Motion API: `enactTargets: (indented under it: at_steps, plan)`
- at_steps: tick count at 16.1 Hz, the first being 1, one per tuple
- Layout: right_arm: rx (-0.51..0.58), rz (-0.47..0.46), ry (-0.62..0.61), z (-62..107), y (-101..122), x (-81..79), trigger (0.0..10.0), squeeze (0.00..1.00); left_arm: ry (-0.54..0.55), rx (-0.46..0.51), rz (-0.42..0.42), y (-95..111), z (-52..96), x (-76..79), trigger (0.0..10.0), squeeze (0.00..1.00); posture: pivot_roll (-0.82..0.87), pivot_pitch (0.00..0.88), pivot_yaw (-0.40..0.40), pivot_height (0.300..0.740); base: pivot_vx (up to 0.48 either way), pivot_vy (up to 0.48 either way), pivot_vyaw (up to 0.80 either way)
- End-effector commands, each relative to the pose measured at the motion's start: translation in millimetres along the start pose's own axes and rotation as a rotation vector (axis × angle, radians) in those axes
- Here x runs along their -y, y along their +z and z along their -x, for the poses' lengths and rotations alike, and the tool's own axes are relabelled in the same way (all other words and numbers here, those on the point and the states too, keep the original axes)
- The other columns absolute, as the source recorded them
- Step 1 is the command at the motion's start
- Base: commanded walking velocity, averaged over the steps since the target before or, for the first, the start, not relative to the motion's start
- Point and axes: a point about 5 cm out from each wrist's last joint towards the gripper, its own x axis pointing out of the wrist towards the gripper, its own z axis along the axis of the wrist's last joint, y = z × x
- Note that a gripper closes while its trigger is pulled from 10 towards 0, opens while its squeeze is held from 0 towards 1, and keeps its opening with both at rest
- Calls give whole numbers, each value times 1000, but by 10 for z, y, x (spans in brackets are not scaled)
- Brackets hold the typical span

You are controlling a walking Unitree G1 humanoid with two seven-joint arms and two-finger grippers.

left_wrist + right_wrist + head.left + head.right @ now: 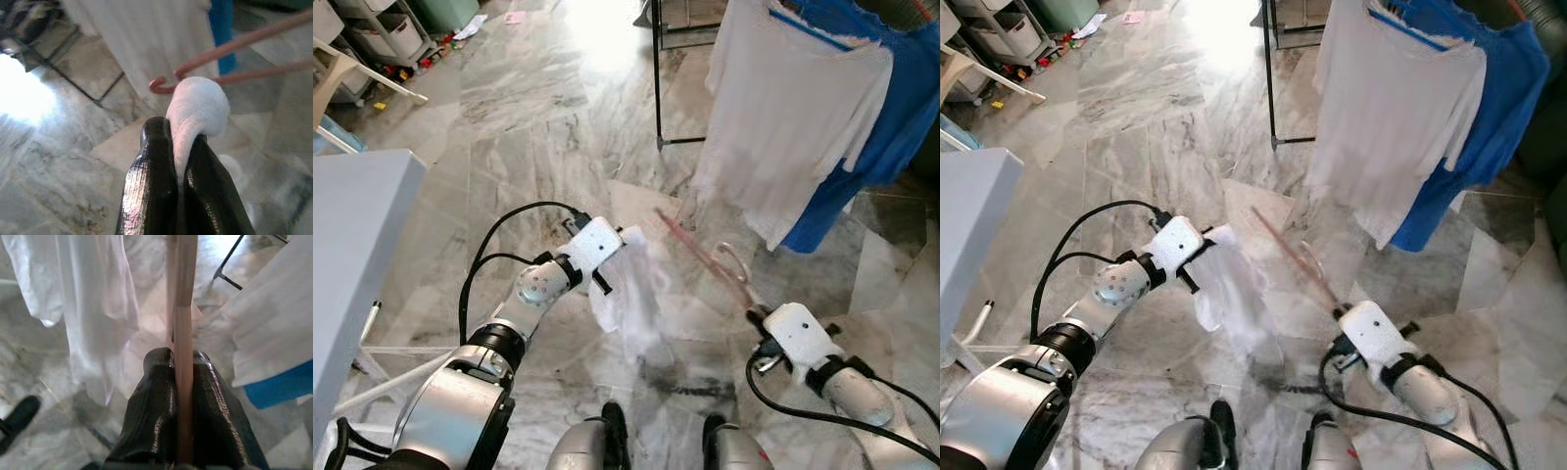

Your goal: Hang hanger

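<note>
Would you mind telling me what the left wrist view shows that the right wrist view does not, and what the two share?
Left wrist view: the left pincer shut on a fold of the white garment, with the pink hanger and its hook beyond.

Right wrist view: the right pincer shut on the hanger's bar, the white garment hanging loose, and a black foot on the floor.

Both: the hanger, the white garment, the hung white shirt, the blue shirt and the marble floor.

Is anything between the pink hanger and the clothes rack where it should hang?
No obstacle shows. The right claw holds the pink hanger over bare floor; the rack's white shirt hangs just beyond.
</note>
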Motion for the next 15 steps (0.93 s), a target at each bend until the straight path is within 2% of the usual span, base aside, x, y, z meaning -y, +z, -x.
enactTargets:
  at_steps: [1,5,8,12,15]
  plan:
    - [-31,2,18,79,-99,11,10000,0,-67,-16,-70,-29,55,-29,10000,0,-116,322,213,740,0,0,0]
    - [-77,90,232,256,-215,-6,10000,0,-164,-42,-145,-72,108,-15,10000,0,-119,338,218,740,0,0,0]
    - [-88,74,330,316,-189,18,10000,0,-181,-29,-177,-51,106,-11,10000,0,-117,336,215,740,0,0,0]
    - [-93,58,364,344,-172,82,10000,0,-198,-15,-184,-39,115,-13,10000,0,-118,331,215,740,0,0,0]
    - [-93,59,336,279,-180,106,10000,0,-215,21,-180,9,100,3,10000,0,-120,323,208,740,0,0,0]
